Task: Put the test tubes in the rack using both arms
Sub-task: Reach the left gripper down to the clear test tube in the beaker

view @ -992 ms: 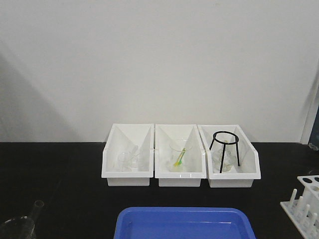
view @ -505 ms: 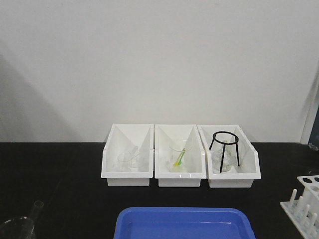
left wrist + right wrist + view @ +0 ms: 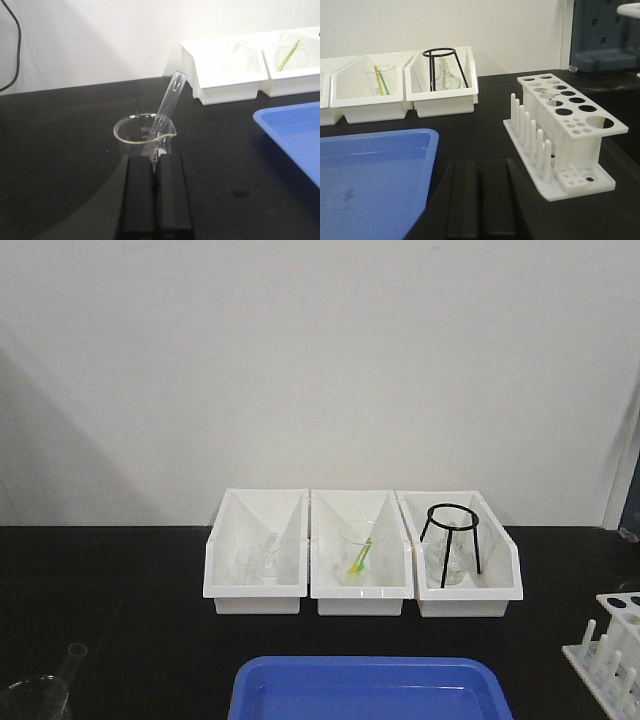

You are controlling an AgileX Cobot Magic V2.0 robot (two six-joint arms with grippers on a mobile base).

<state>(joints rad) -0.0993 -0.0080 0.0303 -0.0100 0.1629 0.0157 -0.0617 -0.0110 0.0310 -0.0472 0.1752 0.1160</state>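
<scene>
One clear test tube leans in a clear glass beaker on the black table. My left gripper is shut and empty, right in front of the beaker. The tube and the beaker also show at the bottom left of the front view. The white rack stands with its holes empty, just right of my right gripper, which is shut and empty low over the table. The rack shows at the right edge of the front view. Neither arm shows in the front view.
Three white bins stand in a row at the back, holding glassware, a yellow-green stick and a black tripod stand. A blue tray lies at the front middle, between the two grippers. A white wall is behind.
</scene>
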